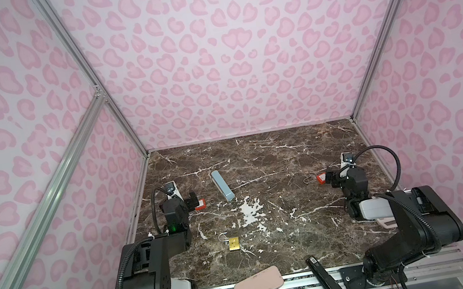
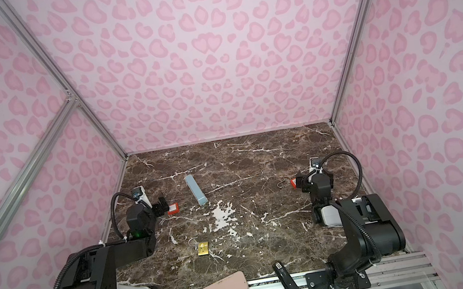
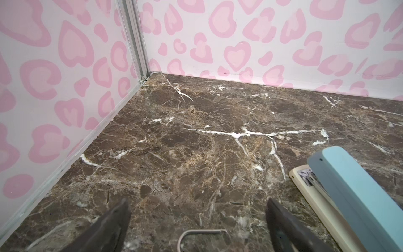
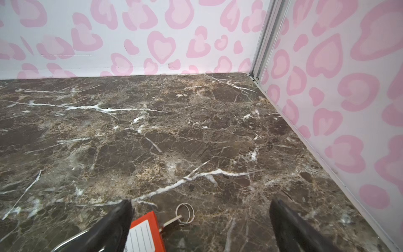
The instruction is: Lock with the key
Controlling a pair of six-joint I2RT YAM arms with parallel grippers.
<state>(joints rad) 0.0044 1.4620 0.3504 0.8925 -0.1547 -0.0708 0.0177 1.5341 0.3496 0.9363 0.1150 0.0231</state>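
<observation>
The left tool [image 3: 197,200] stood spread and empty with a shackle [image 3: 205,231] at bottom centre, and the right tool [image 4: 201,201], likewise spread, framed the key [image 4: 172,220] in the orange padlock [image 4: 142,233].

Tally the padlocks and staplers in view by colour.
Orange padlocks: 2 (left orange padlock, right orange padlock)
Brass padlock: 1
Blue stapler: 1
Black stapler: 1
Total: 5
</observation>
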